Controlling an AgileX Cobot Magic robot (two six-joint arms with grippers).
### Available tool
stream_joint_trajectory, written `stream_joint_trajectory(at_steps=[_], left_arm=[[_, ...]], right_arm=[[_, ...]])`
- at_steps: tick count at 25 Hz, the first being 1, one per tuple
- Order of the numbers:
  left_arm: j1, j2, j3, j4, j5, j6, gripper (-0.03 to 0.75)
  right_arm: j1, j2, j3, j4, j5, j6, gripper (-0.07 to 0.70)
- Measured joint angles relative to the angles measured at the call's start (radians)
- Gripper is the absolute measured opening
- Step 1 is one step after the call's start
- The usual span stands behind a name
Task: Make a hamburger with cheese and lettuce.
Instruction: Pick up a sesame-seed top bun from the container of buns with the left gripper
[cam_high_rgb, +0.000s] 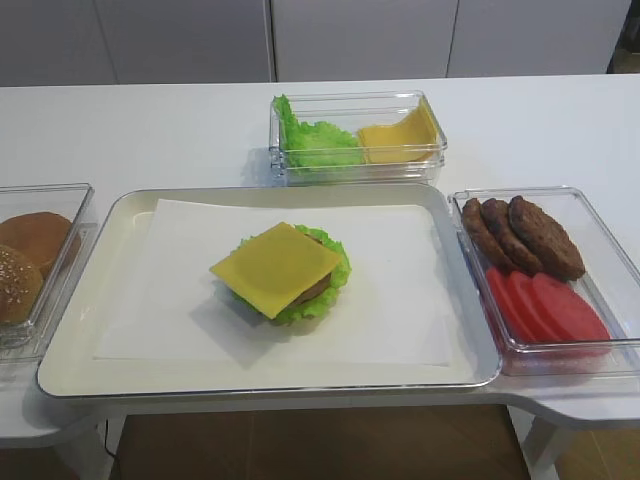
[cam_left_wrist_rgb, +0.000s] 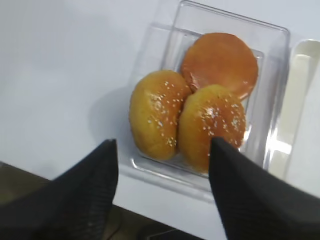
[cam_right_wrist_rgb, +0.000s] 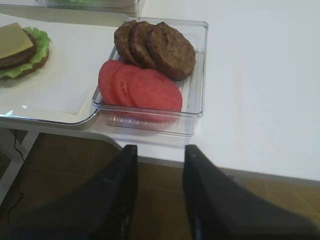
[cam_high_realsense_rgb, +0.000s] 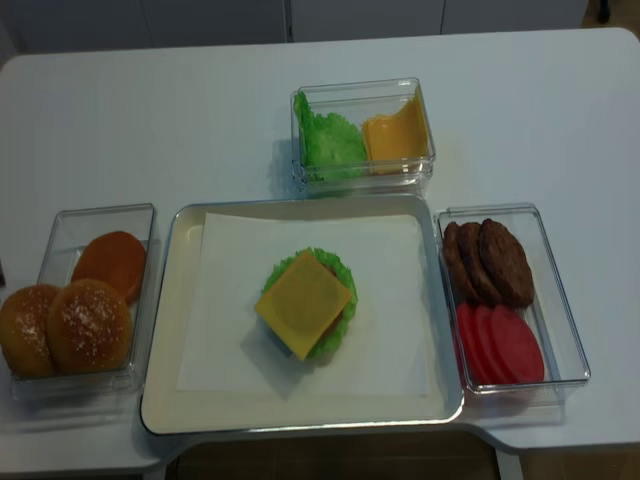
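Note:
The hamburger stands in the middle of the paper-lined tray. Its square yellow cheese lies on top, over a brown patty and ruffled lettuce. In the left wrist view my left gripper hangs open and empty over the near edge of a clear box with two sesame buns and a plain bun half. My right gripper is open and empty, off the table's front edge. Neither gripper shows in the high views.
A clear box right of the tray holds dark patties and red tomato slices. Behind the tray, another box holds a heap of lettuce leaves and a pile of cheese slices.

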Motion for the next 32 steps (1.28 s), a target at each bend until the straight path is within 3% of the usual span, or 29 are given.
stream_joint_trajectory(at_steps=[4, 8, 14, 17, 22, 27, 32], left_arm=[[0.110, 0.134, -0.082, -0.060, 0.024, 0.052, 0.430], [0.256, 0.227, -0.100, -0.252, 0.024, 0.160, 0.430], [0.440, 0.343, -0.100, -0.430, 0.072, 0.543, 0.430], [0.499, 0.392, -0.102, -0.501, 0.070, 0.657, 0.430], [0.533, 0.487, -0.160, -0.579, 0.068, 0.777, 0.430], [0.533, 0.584, -0.251, -0.593, 0.130, 0.885, 0.430], [0.533, 0.619, -0.265, -0.592, 0.161, 0.949, 0.430]], right_arm=[[0.000, 0.000, 0.000, 0.000, 0.000, 0.000, 0.230], [0.000, 0.000, 0.000, 0.000, 0.000, 0.002, 0.218], [0.000, 0.000, 0.000, 0.000, 0.000, 0.002, 0.216], [0.000, 0.000, 0.000, 0.000, 0.000, 0.002, 0.216], [0.000, 0.000, 0.000, 0.000, 0.000, 0.002, 0.216], [0.000, 0.000, 0.000, 0.000, 0.000, 0.002, 0.216], [0.000, 0.000, 0.000, 0.000, 0.000, 0.002, 0.216]])
